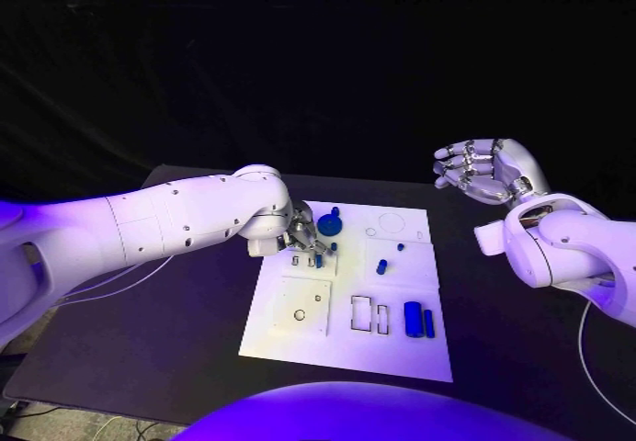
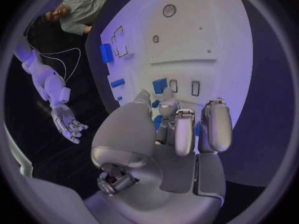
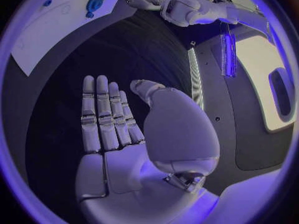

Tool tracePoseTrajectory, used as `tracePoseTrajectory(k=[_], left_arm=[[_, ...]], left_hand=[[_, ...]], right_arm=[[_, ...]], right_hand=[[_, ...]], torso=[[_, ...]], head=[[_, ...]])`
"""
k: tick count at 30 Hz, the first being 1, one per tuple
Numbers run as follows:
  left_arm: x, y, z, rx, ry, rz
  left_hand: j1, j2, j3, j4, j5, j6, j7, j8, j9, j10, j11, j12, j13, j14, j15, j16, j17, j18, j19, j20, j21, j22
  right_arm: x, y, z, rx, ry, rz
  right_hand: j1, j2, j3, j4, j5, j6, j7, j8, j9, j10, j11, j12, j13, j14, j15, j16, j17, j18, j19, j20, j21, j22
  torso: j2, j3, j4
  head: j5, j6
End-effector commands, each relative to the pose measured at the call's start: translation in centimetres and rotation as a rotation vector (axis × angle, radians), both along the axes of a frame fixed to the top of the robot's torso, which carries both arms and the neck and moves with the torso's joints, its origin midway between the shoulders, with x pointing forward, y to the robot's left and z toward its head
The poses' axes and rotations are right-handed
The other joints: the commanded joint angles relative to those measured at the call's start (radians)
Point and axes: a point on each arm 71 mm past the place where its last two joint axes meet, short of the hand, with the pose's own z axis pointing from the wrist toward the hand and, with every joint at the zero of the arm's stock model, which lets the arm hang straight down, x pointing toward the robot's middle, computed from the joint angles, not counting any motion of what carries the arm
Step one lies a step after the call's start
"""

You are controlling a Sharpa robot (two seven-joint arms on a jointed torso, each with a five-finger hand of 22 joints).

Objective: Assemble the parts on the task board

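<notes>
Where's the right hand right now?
In the head view, the right hand is raised, open and empty, off the task board's far right corner, away from the left hand.

One task board [image 1: 398, 354] — two hands [image 1: 302, 237]

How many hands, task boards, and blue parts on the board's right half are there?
Hands: 2, left hand, right hand
Task board: 1
Blue parts, right half: 4, thick bar, thin bar, two pegs
Total: 7
</notes>
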Motion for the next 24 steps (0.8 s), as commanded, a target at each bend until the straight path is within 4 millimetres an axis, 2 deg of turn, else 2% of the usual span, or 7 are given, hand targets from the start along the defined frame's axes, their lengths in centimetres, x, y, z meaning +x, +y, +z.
tracePoseTrajectory(k=[1, 13, 15, 24], left_arm=[[-0.17, -0.21, -0.09, -0.003, 0.021, -0.015], [-0.29, -0.24, -0.13, -0.010, 0.031, -0.018], [-0.31, -0.27, -0.13, -0.012, 0.034, -0.018], [-0.37, -0.37, -0.16, -0.018, 0.042, -0.023]], left_hand=[[0.015, 0.000, 0.011, 0.000, 0.005, 0.003, 0.003, -0.003, -0.002, -0.009, -0.002, -0.004, 0.002, 0.081, 0.009, -0.002, 0.180, -0.006, -0.003, 0.003, -0.002, 0.006], [0.047, 0.002, 0.038, 0.001, 0.006, 0.005, 0.002, -0.010, -0.007, -0.012, -0.002, -0.004, 0.005, 0.081, 0.009, -0.001, 0.181, -0.006, -0.003, 0.003, -0.002, 0.007], [0.074, -0.008, 0.060, 0.000, 0.006, 0.008, 0.001, -0.013, -0.010, -0.014, -0.004, -0.006, 0.007, 0.081, 0.008, -0.002, 0.181, -0.006, -0.004, 0.003, -0.003, 0.007], [0.100, -0.023, 0.114, 0.002, 0.007, 0.011, -0.001, -0.020, -0.016, -0.017, -0.006, -0.009, 0.009, 0.081, 0.006, -0.002, 0.182, -0.006, -0.005, 0.002, -0.002, 0.009]], right_arm=[[0.03, 0.05, -0.07, -0.003, 0.010, 0.004], [0.10, 0.05, -0.16, -0.005, 0.018, 0.001], [0.12, 0.05, -0.18, -0.005, 0.020, 0.001], [0.13, 0.05, -0.21, -0.006, 0.022, 0.001]], right_hand=[[-0.007, -0.003, 0.000, -0.009, 0.005, -0.001, 0.009, -0.006, -0.002, 0.007, 0.003, -0.008, -0.003, 0.001, 0.009, -0.008, -0.003, 0.012, -0.004, 0.004, -0.001, -0.003], [-0.007, -0.003, 0.001, -0.010, 0.011, -0.001, 0.010, -0.008, -0.003, 0.008, 0.004, -0.010, -0.008, 0.001, 0.010, -0.011, -0.005, 0.012, -0.004, 0.005, -0.001, -0.009], [-0.008, -0.003, 0.001, -0.010, 0.014, -0.001, 0.011, -0.009, -0.004, 0.008, 0.005, -0.011, -0.010, 0.001, 0.011, -0.012, -0.006, 0.012, -0.004, 0.005, -0.001, -0.012], [-0.008, -0.002, 0.001, -0.010, 0.017, -0.001, 0.011, -0.009, -0.004, 0.008, 0.005, -0.012, -0.012, 0.001, 0.011, -0.013, -0.008, 0.012, -0.004, 0.005, -0.001, -0.015]], torso=[[-0.001, 0.0001, 0.0015], [-0.001, 0.0006, 0.0022], [-0.002, 0.0003, 0.0019], [-0.001, 0.0000, 0.0023]], head=[[-0.002, -0.002], [-0.001, -0.005], [-0.001, -0.006], [-0.003, -0.008]])
